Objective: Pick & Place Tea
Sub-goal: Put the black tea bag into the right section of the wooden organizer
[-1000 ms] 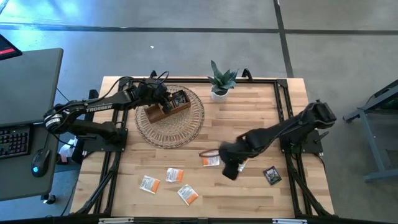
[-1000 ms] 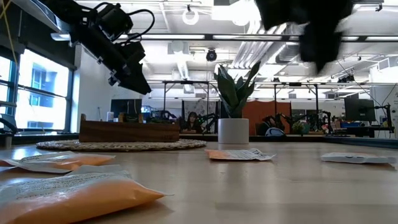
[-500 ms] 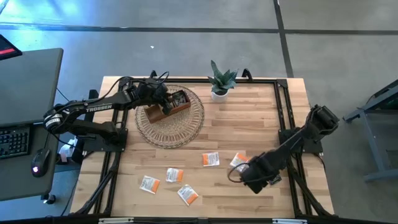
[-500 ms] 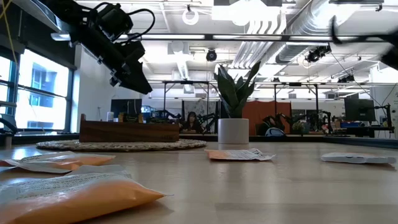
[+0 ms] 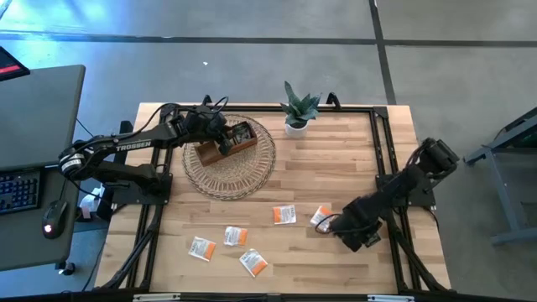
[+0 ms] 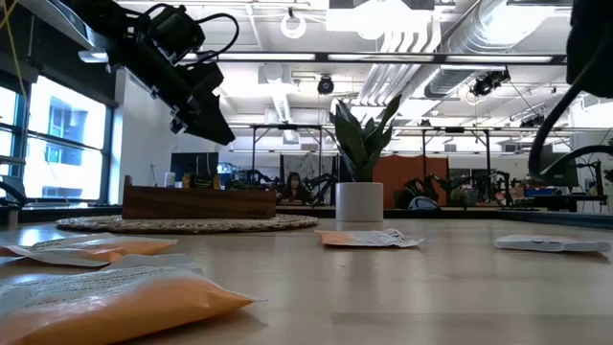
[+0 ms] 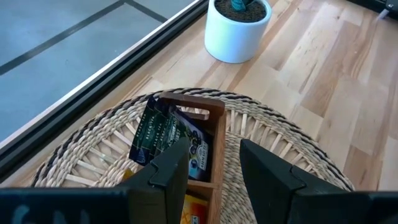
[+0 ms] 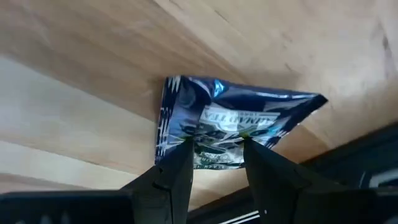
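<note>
Dark foil sachet (image 8: 230,124) lies flat on the bench near the right edge, well away from the wooden tray (image 5: 228,143). Right tool (image 8: 217,163) sits right over it, fingers parted either side, nothing held yet, so this looks like the pick step. Next: drop, close on the sachet, carry to the tray. Left tool (image 7: 214,165) hovers above the tray, fingers apart, empty. Orange sachets (image 5: 236,236) are scattered on the bench, on the tray's near side.
</note>
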You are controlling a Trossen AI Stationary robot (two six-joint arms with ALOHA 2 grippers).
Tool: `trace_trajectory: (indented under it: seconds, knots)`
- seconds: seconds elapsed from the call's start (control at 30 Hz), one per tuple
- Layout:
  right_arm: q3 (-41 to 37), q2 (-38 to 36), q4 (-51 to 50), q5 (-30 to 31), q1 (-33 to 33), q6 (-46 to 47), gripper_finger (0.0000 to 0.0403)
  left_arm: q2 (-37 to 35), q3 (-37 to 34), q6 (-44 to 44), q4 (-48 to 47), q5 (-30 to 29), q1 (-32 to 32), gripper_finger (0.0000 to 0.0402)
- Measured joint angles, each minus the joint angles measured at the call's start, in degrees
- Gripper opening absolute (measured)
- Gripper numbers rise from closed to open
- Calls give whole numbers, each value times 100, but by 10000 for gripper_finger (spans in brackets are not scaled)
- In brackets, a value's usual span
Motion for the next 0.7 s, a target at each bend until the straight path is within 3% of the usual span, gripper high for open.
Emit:
trace_trajectory:
  seconds: [0.23,0.43,0.6,0.7]
  knots:
    - [-61,4,-224,553,-937,-2340,140,0,0,8,2,-2,1,143]
    - [430,16,-323,1988,-1735,-4873,140,0,0,19,4,-2,2,143]
    - [1008,65,558,3623,-2234,-6599,136,0,0,19,4,-4,1,143]
    - [1162,64,1901,3924,-2442,-7959,131,0,0,19,5,-4,1,143]
